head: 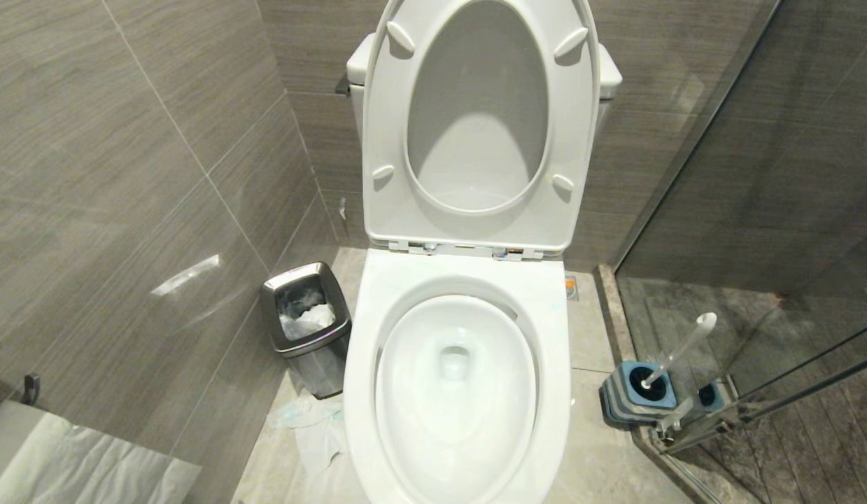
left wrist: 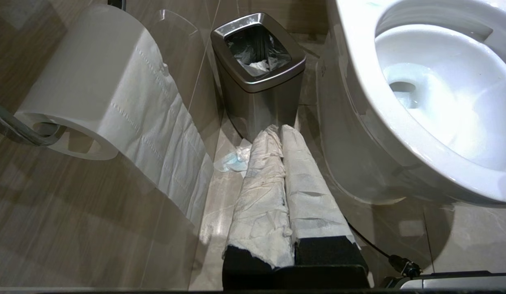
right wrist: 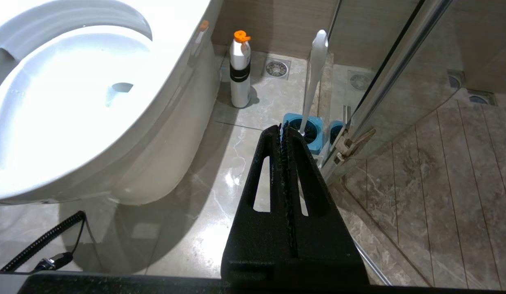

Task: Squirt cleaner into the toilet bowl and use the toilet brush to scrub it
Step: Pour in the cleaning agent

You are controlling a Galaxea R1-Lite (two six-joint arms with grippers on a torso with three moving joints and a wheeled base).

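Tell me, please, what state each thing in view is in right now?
toilet bowl: seat and lid up, water clear
toilet brush: standing tilted in its holder
waste bin: open, lined, tissue inside
spray bottle: upright on floor
left gripper: shut, paper-wrapped, empty
right gripper: shut, empty

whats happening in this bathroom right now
Nothing is being handled yet. The toilet bowl stands open with seat and lid up, its water clear. The toilet brush sits in its blue holder by the glass shower door. A white bottle with an orange cap stands on the floor beside the toilet. The left pincer, wrapped in white paper, and the right pincer are shut and empty, low beside the bowl.
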